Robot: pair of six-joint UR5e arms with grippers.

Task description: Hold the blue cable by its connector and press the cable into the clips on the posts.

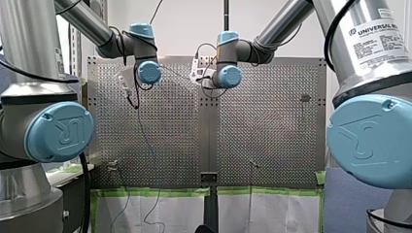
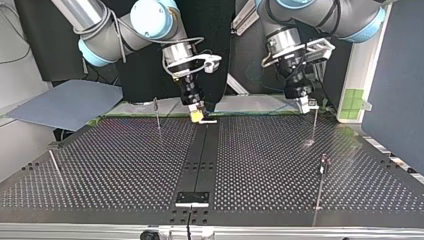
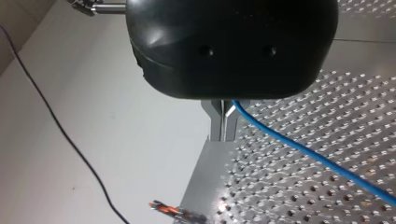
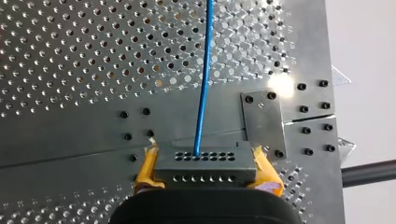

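Blue cable (image 3: 303, 149) in left claw (image 3: 224, 126) at table (image 3: 299, 196) edge

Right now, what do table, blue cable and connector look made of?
table: bare metal sheet, glossy; glare, punched holes.
blue cable: smooth plastic jacket, probably; even sheen.
connector: matte grey block, drilled holes; metal or plastic, can't tell.

White label (image 1: 376, 41) on my right arm (image 1: 374, 73) reading "UNIVERSAL R…", finer print illegible, mirrored "UR" logo on my left arm's (image 1: 24, 39) joint cap (image 1: 59, 132)
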